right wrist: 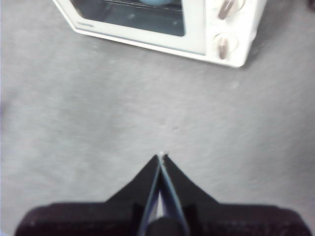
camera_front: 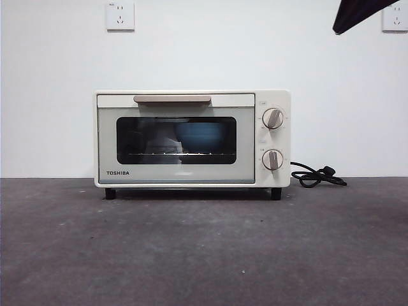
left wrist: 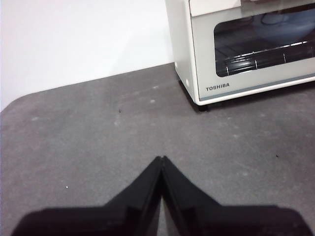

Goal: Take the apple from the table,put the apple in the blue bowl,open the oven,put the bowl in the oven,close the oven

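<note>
The cream-white oven [camera_front: 191,138] stands at the back of the dark grey table [camera_front: 204,248] with its door shut. Through the dark glass the blue bowl [camera_front: 201,135] rests on the rack inside. The apple is hidden from view. My left gripper [left wrist: 161,158] hovers over bare table, off the oven's [left wrist: 246,49] TOSHIBA-marked corner, jaws shut and holding nothing. My right gripper [right wrist: 161,155] hangs above the table in front of the oven's [right wrist: 167,24] knob side, also shut and empty; the bowl [right wrist: 157,2] shows faintly behind the glass. In the front view, a black arm tip [camera_front: 357,13] shows at the top right corner.
A black cord [camera_front: 315,175] with its plug lies coiled on the table to the right of the oven. Two round knobs [camera_front: 273,118] sit on the oven's right panel. A white wall with two sockets [camera_front: 120,16] stands behind.
</note>
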`<state>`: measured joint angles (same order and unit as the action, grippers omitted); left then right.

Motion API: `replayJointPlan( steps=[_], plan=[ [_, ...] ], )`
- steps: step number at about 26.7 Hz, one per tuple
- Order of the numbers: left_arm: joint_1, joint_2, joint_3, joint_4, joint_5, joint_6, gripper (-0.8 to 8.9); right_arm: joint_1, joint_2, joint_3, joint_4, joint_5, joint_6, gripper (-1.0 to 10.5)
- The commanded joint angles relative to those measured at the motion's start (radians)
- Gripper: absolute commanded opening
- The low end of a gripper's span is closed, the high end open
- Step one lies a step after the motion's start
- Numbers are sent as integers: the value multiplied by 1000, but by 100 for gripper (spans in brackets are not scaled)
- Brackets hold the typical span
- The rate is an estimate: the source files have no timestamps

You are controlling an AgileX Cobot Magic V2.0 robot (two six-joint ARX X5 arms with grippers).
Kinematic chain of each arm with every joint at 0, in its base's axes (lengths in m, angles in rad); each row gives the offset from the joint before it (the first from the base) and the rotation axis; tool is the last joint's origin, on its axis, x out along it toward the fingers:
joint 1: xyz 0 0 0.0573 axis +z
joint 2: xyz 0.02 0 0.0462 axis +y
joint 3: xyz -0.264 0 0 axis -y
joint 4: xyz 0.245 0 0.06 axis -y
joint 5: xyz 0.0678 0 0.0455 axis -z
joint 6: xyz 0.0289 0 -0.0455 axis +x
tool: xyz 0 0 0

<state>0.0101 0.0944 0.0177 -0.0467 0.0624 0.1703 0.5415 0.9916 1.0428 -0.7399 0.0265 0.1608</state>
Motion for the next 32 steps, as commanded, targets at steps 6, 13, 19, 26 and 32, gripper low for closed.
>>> replayJointPlan(
  steps=[6, 13, 19, 26, 32],
  plan=[
    [-2, 49, -10, 7, -3, -11, -4, -289, -277, -170, 249, -165, -374, 1],
    [-2, 107, -10, 7, -3, -11, -4, -536, -542, -579, 535, -116, -391, 1],
    [-2, 148, -10, 10, -3, -11, -4, -587, -681, -819, 664, -116, -386, 1],
    [-2, 198, -10, 10, -3, -11, -4, -588, -785, -946, 666, -116, -361, 1],
    [-2, 243, -10, 10, -3, -11, -4, -588, -840, -972, 664, -114, -362, 1]
  ],
)
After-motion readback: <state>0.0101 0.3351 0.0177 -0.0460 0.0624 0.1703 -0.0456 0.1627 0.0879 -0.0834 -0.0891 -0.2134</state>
